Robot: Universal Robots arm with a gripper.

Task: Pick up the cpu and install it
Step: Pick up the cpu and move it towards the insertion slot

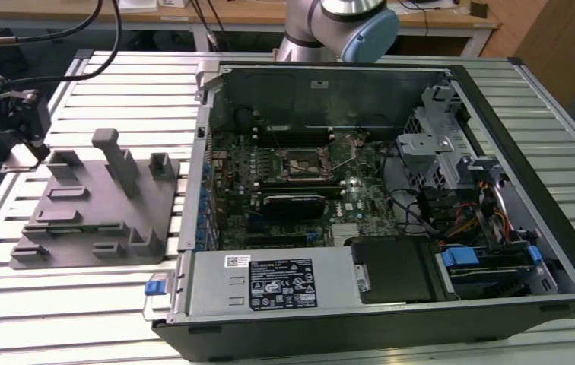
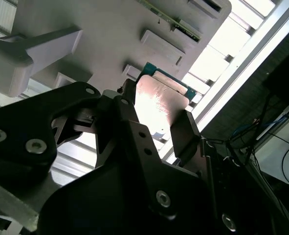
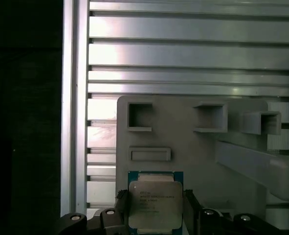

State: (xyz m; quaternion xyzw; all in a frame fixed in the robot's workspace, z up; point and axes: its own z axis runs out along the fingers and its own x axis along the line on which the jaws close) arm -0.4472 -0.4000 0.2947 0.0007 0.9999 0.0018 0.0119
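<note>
The claw [image 3: 155,197] is closed narrow on the chip [image 3: 155,204] — a black finger [image 3: 190,210] presses against each of two opposite edges, and the chip's silvery top plate shows between them in both wrist views. Beside the claw lies the grey plastic holder [image 3: 183,142], with its pockets and upright posts, on the slatted metal table [image 3: 183,54]. Whether the chip touches the holder cannot be told. In the exterior view the claw [image 1: 32,148] hangs just past a corner of the holder — the open computer case [image 1: 389,190] sits well apart from the claw, beyond the holder.
</note>
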